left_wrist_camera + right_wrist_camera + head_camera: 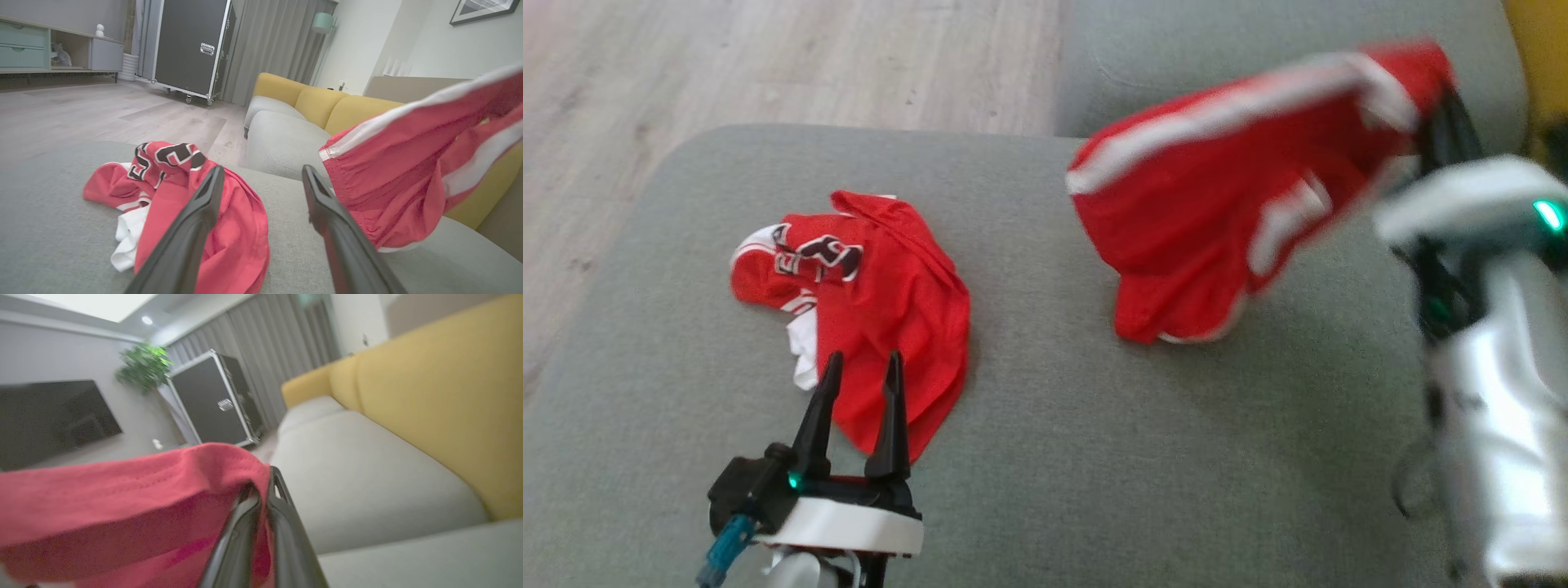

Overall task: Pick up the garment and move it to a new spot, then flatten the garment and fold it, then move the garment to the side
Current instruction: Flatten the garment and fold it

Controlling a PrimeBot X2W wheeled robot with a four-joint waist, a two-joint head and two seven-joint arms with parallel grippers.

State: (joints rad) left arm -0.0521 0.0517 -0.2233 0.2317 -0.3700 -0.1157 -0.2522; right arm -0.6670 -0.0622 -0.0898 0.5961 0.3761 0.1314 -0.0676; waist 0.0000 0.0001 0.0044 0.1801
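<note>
On the left of the grey seat cushion [1094,457], a crumpled red jersey [866,318] is shown, the left gripper [864,359] spread wide and empty at its near edge. Above the cushion's right, the white-striped red garment [1225,204] is pinched in the closed right gripper [263,486].

Printed in black with white edging across the crumpled red jersey [874,327]: large block characters. Too folded and creased to read with certainty. Nothing legible elsewhere.
</note>
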